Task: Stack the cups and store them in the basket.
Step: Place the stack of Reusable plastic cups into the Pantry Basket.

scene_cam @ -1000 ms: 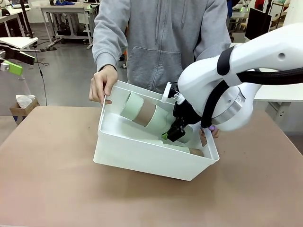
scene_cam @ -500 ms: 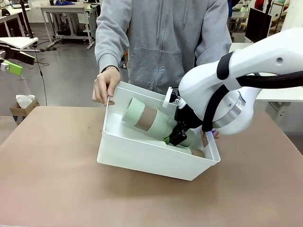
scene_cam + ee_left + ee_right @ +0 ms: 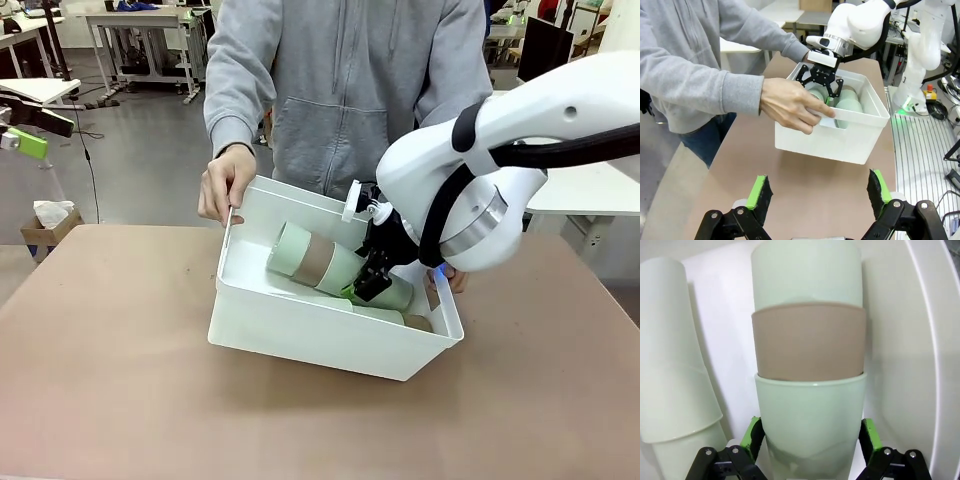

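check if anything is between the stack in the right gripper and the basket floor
Nothing visible is. The right gripper has the nested cups low inside the basket, beside another stack lying along one side, not under it.

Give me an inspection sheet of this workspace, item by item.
Surface: brown table, bare around the bin.
Job's things: white basket tilted, its far rim held by a person's hand; a stack of cups, mint-tan-mint, lies inside; second mint stack beside it.
Clutter: nothing seen.
Grippers: right gripper inside the basket, pads astride the stack's end, contact unclear; left gripper open, apart from the basket.
Cables: black hose along the right arm.
Surroundings: desks, the right arm's white base behind.
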Available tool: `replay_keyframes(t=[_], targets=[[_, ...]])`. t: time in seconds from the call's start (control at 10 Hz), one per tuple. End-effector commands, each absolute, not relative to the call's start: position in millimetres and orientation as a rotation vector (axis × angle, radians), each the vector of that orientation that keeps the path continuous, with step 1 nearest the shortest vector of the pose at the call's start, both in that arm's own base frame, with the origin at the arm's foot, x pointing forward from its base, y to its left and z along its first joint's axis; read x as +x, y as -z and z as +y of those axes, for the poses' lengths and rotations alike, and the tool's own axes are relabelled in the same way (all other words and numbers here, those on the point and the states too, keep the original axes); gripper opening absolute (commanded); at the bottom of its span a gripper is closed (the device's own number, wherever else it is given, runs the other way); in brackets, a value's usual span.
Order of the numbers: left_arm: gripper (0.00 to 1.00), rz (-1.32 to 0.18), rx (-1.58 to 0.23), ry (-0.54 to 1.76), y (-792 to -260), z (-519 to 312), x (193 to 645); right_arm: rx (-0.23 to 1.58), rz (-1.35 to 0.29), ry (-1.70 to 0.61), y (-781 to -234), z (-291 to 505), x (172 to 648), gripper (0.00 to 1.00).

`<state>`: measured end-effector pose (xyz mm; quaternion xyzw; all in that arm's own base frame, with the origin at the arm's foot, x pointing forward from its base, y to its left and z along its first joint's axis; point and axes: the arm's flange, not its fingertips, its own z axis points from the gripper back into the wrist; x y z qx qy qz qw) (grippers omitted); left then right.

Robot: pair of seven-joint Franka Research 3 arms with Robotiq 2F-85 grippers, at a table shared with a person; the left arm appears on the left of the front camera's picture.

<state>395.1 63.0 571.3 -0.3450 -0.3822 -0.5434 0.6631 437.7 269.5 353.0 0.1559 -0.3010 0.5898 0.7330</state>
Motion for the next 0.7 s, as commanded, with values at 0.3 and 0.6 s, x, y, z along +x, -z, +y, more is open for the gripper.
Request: replay_keyframes(t=[0.3,0.6], targets=[[1.00,-0.871,-0.797,1.215,-575,64,394,0.532,-0.739,-1.258,-428,212,422,1.00],[1.00,-0.871,-0.797,1.215,-575,64,394,0.648,-0.842,-1.219,-501,153,396,1.00]])
